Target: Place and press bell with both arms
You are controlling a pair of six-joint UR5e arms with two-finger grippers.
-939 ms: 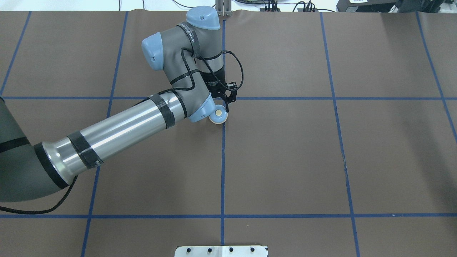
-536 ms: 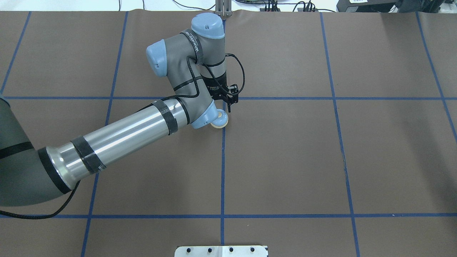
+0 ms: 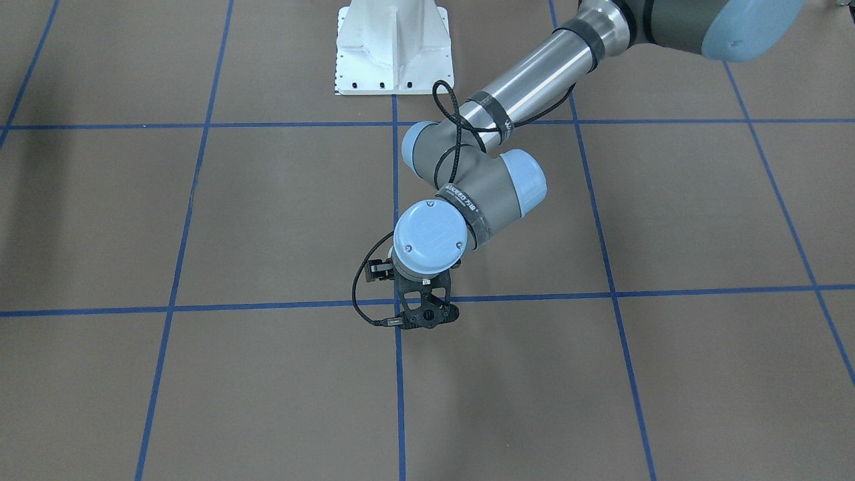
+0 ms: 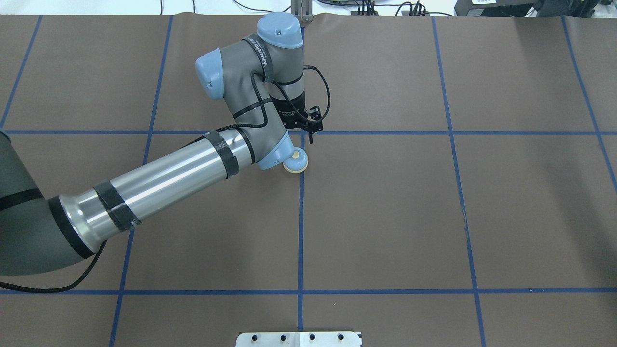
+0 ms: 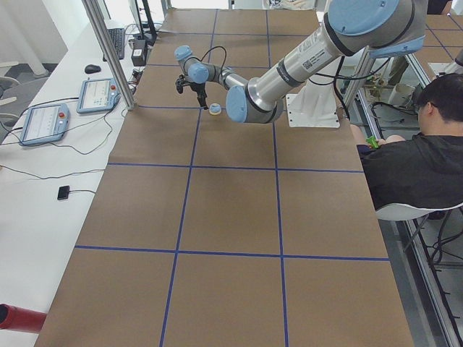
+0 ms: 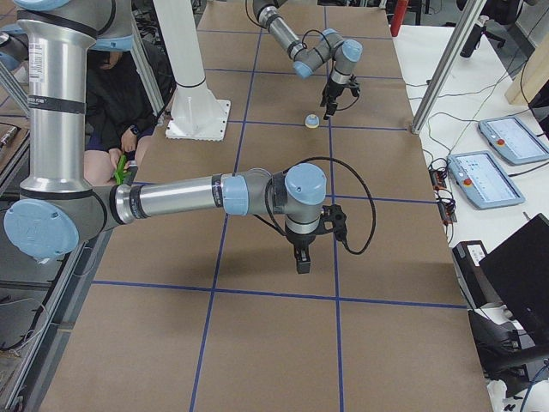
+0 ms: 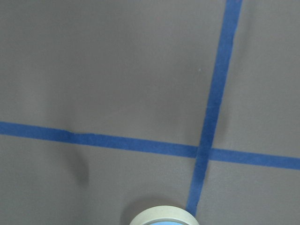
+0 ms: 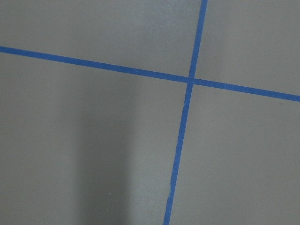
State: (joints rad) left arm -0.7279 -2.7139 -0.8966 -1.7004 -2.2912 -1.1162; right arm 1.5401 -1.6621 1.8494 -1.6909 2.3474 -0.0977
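Note:
The light-blue bell [image 4: 297, 162] with a cream button stands on the brown table, just on my side of a blue tape crossing. It also shows in the left view [image 5: 215, 109] and the right view [image 6: 313, 121], and its cream rim [image 7: 161, 216] shows in the left wrist view. In the front view the wrist hides it. My left gripper [image 4: 311, 136] hangs a little beyond the bell, apart from it, open and empty; it also shows in the front view [image 3: 427, 319]. My right gripper [image 6: 302, 260] hovers over the table, far from the bell. I cannot tell if it is open or shut.
The white pedestal [image 3: 394, 47] stands at the robot's side of the table. A seated person [image 5: 412, 159] is beside the table. Tablets [image 6: 485, 176] and cables lie on the white bench along the far edge. Blue tape lines [image 4: 301, 217] grid the brown mat.
My left gripper has drawn back from the bell's side, up and away toward the far edge. The bell stays about where it was.

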